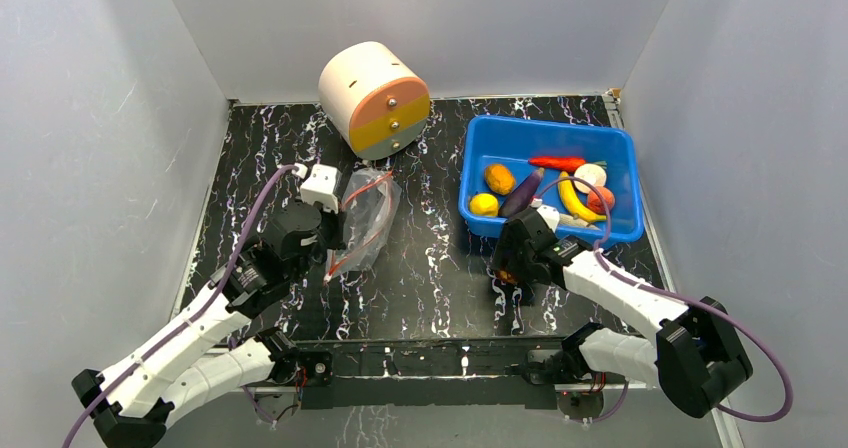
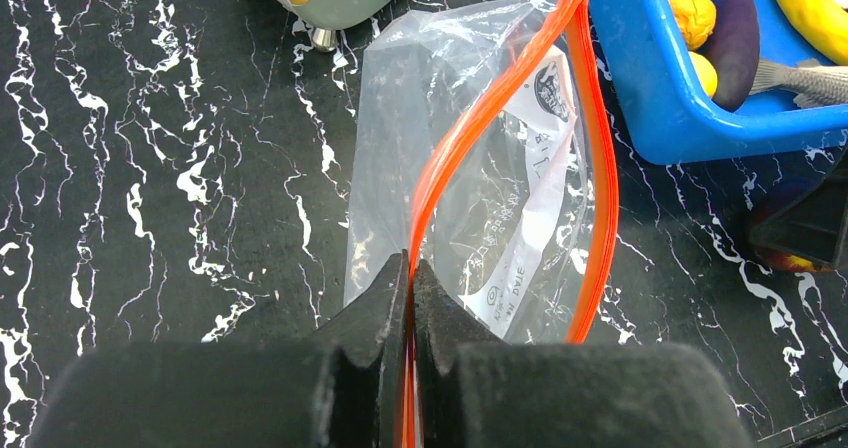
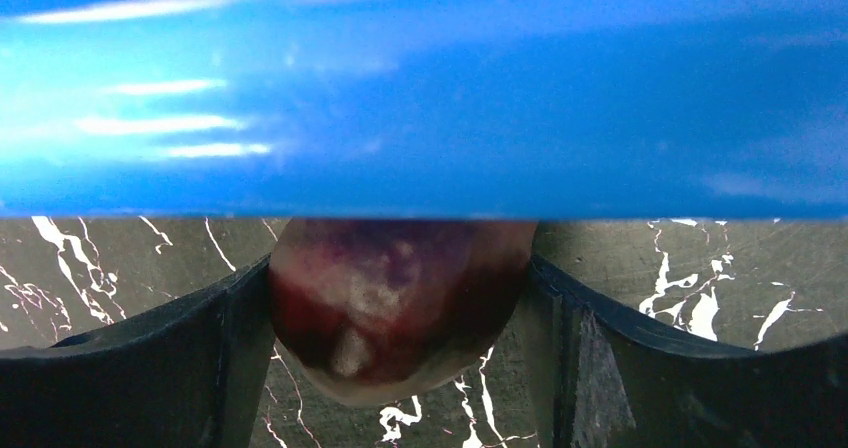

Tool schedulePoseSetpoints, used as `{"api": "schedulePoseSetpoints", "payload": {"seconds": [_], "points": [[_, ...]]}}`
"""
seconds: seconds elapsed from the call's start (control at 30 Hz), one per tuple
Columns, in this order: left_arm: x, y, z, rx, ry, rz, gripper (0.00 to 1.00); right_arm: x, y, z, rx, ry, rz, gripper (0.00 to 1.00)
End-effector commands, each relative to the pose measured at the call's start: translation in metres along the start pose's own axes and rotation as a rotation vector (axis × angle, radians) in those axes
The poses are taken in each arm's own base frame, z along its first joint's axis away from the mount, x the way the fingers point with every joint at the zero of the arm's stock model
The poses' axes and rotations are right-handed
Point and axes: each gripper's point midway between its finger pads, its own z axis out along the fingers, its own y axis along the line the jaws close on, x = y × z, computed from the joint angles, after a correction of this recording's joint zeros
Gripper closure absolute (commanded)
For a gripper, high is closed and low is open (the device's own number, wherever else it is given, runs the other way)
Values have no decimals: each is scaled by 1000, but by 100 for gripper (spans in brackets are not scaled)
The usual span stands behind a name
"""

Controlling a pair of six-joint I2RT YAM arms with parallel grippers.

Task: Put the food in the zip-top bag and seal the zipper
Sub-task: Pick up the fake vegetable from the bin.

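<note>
Left gripper (image 2: pixel 410 268): the fingers are pinched shut on one side of the zipper (image 2: pixel 500 108), and the strip is caught right between the fingertips.
Right gripper (image 3: pixel 400 268): the fingers are set wide and pressed against both sides of a dark red round piece (image 3: pixel 390 318), which is judged to be gripped.
Zip-top bag (image 2: pixel 420 98): it lies ahead of the left fingertips with its mouth held agape, well apart from the right fingers.
Bag contents: only a printed paper slip (image 2: pixel 540 168) is seen; no food is inside yet.
Blue bin (image 1: pixel 470 168): its near wall stands just beyond the right fingertips, and the gripped piece is outside it.
Bin contents: banana (image 1: pixel 575 198), eggplant (image 1: pixel 522 193), red chili pepper (image 1: pixel 557 163), orange piece (image 1: pixel 499 178), yellow piece (image 1: pixel 483 205) and white piece (image 1: pixel 590 175).
Risk, slip: the smooth round piece could be squeezed out of the fingers if the hold is shallow.
Risk, mouth: the rim is held on one side only, so the opening may sag, or the bag may be dragged as food is pushed in.
Risk, knock: the bin wall could be struck by the right fingers on rising.
</note>
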Motion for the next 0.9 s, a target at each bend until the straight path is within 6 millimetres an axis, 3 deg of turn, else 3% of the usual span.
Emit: {"api": "schedulePoseSetpoints", "payload": {"seconds": [0.0, 0.23, 0.33, 0.53, 0.7, 0.87], "points": [[-1, -2, -2, 20, -20, -26, 100, -18, 19, -10, -72, -54, -2, 28], [1, -1, 0, 12, -13, -15, 100, -27, 31, -45, -162, -66, -1, 46], [-1, -10, 2, 50, -17, -29, 100, -29, 43, -65, -241, -52, -29, 47], [6, -22, 9, 91, 16, -66, 100, -29, 85, -111, -502, -7, -53, 47], [2, -32, 11, 124, 21, -96, 100, -49, 122, -160, -742, -63, -12, 46], [-2, -42, 12, 168, 19, -110, 100, -64, 157, -189, -914, -61, -31, 45]]}}
